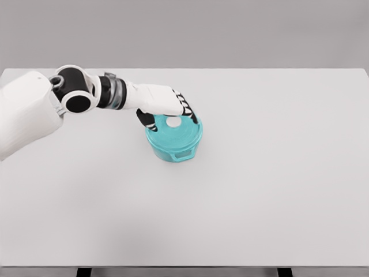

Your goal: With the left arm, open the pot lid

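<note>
The teal pot (174, 141) sits near the middle of the white table (259, 190), nearer its far edge. Its lid (173, 134) is on, so the lifting is left. The left hand (164, 104) holds its fingers open about the white knob (173, 122), not yet gripping.

surface: white table (277, 190) | on it: teal pot (173, 147), lid (172, 134) on

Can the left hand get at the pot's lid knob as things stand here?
Probably yes. The left hand is already over the teal pot, fingers still open about the white knob on the lid. Nothing else on the table blocks it.
</note>
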Robot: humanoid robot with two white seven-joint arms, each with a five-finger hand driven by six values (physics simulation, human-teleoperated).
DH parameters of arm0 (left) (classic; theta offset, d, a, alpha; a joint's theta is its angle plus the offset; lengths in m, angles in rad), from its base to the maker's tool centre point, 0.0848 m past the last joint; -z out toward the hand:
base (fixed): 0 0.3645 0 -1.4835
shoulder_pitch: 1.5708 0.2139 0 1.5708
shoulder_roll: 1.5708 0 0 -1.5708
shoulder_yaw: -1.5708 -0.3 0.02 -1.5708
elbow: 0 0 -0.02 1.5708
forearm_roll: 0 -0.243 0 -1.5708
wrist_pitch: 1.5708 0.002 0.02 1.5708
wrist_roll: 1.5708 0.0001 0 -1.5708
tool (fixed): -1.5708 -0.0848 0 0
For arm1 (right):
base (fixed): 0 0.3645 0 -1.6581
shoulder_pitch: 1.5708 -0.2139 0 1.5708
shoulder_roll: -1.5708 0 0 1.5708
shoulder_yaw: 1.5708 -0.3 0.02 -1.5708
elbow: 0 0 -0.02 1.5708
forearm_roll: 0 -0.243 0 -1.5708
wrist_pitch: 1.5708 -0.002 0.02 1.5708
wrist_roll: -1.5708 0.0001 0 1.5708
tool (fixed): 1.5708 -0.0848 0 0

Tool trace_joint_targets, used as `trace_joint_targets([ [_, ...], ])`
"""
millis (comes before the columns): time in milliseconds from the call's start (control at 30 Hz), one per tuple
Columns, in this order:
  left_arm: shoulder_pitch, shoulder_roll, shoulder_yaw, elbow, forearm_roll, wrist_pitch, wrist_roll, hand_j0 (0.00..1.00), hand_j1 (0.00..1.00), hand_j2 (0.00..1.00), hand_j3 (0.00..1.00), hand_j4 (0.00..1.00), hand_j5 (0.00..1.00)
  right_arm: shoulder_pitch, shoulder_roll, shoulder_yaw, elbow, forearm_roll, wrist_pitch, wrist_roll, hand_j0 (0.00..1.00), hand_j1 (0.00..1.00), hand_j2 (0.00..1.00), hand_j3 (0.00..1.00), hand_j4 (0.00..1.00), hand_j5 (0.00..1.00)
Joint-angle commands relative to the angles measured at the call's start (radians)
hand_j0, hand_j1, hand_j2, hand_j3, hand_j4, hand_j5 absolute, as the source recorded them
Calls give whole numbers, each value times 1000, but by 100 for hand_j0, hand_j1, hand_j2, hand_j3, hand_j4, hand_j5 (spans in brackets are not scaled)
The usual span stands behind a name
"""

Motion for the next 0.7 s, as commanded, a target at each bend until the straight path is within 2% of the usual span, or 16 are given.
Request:
trace_joint_targets([
  [0, 0, -2, -6, 0, -2, 2, 0, 79, 79, 79, 79, 79, 79, -2, 0, 0, 1, 0, 0, -1, 100, 100, 100, 100, 100, 100],
  [100, 0, -11, -8, 0, -2, 2, 0, 79, 79, 79, 79, 79, 79, 0, 0, 0, 1, 0, 0, 1, 100, 100, 100, 100, 100, 100],
  [267, -5, -12, -17, -1, -2, 2, 0, 73, 73, 73, 73, 73, 73, -2, 0, 0, -1, 0, 0, 1, 100, 100, 100, 100, 100, 100],
  [500, -6, -9, -22, -1, -4, -2, 0, 54, 54, 54, 54, 54, 54, -2, 0, 0, 1, 0, 0, 1, 100, 100, 100, 100, 100, 100],
  [667, -8, -3, -20, -1, -10, -8, 0, 45, 45, 45, 45, 45, 45, -2, 0, 0, 1, 0, 0, 1, 100, 100, 100, 100, 100, 100],
])
